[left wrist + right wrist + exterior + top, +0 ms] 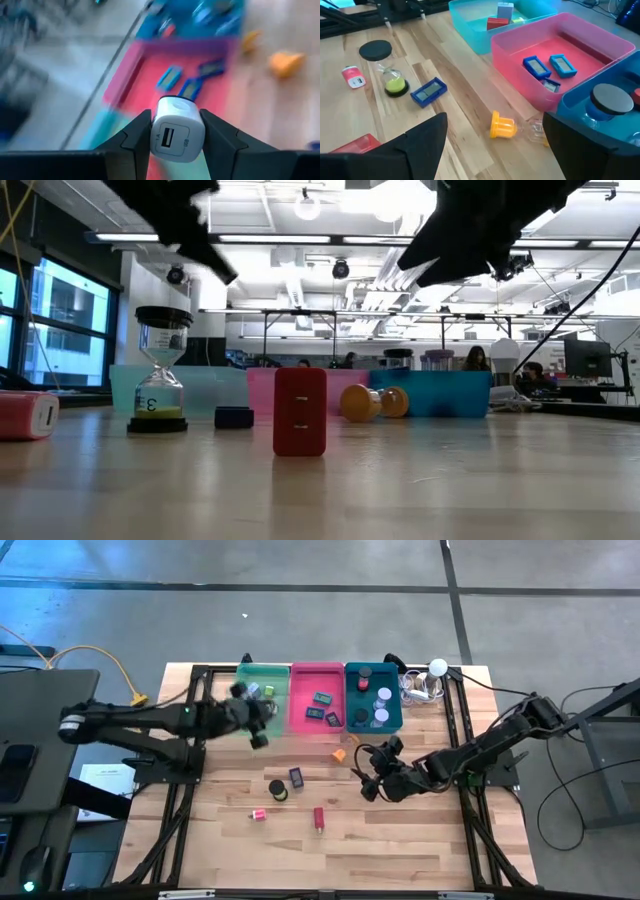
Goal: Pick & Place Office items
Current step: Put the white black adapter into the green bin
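Observation:
My left gripper (256,732) is shut on a white USB charger (177,130), held in the air by the near edge of the green tray (262,690). My right gripper (372,778) hangs open above the table, just near of an orange hourglass (502,124) that lies on its side. On the wood stand a black-capped hourglass (277,788), a blue block (296,777), a pink charger (258,814) and a red charger (318,818). The pink tray (316,700) holds blue blocks. The teal tray (372,695) holds capped hourglasses. My left gripper pinches the white charger by two opposite sides (156,131) between its two fingers (137,137). The face with the USB port looks back at the wrist camera. The fingers come from the table's left, slanting down. The charger is lifted clear of table and trays.
A white ball (438,667) with cables lies at the far right, beside the teal tray. The three trays stand side by side along the far edge. Black frame rails (180,830) run down both sides of the table. The near part of the wood (330,860) is bare.

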`<state>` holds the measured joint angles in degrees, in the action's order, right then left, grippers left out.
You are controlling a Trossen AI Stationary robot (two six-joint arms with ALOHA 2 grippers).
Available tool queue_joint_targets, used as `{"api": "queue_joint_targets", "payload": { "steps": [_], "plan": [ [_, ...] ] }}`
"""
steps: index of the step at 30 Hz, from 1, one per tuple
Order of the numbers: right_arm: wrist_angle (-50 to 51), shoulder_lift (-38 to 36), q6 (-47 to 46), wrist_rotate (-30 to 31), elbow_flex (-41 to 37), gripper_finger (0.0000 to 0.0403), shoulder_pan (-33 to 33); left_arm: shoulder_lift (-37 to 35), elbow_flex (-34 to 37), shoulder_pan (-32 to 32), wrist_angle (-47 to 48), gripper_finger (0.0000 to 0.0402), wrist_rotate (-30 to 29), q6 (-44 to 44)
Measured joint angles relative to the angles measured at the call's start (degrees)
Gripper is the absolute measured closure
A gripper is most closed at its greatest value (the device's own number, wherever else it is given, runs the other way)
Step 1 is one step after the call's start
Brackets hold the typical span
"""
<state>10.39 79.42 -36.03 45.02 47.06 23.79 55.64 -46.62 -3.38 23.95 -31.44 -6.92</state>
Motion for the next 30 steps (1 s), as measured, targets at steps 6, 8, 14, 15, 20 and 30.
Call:
{"api": "queue_joint_targets", "payload": {
  "steps": [6, 8, 14, 15, 20, 30],
  "plan": [
    [-0.13, 0.65, -0.42, -0.16, 0.01, 0.0086, 0.33, -1.29, 2.75, -13.32, 5.27, 0.0267, 8.58, 6.55],
    [-0.10, 1.09, -0.61, -0.16, 0.01, 0.0086, 0.33, -1.26, 4.50, -16.68, 5.59, 0.0267, 10.45, 8.37],
    [0.17, 1.84, -1.31, -0.13, 0.01, 0.0086, 0.60, -1.27, 9.55, -21.66, 5.14, 0.0266, 11.04, 14.30],
    [0.35, 2.07, -1.30, -0.15, 0.02, 0.0086, 0.61, -1.27, 10.32, -21.78, 4.86, 0.0266, 11.14, 14.36],
    [0.79, 2.36, -1.31, 0.01, 0.01, 0.0086, 0.55, -1.27, 13.51, -21.88, 1.58, 0.0266, 11.43, 14.42],
    [0.99, 2.51, -1.70, -0.12, 0.01, 0.0086, 0.55, -0.96, 16.46, -24.27, -0.36, 0.0265, 11.35, 16.23]
  ]
}}
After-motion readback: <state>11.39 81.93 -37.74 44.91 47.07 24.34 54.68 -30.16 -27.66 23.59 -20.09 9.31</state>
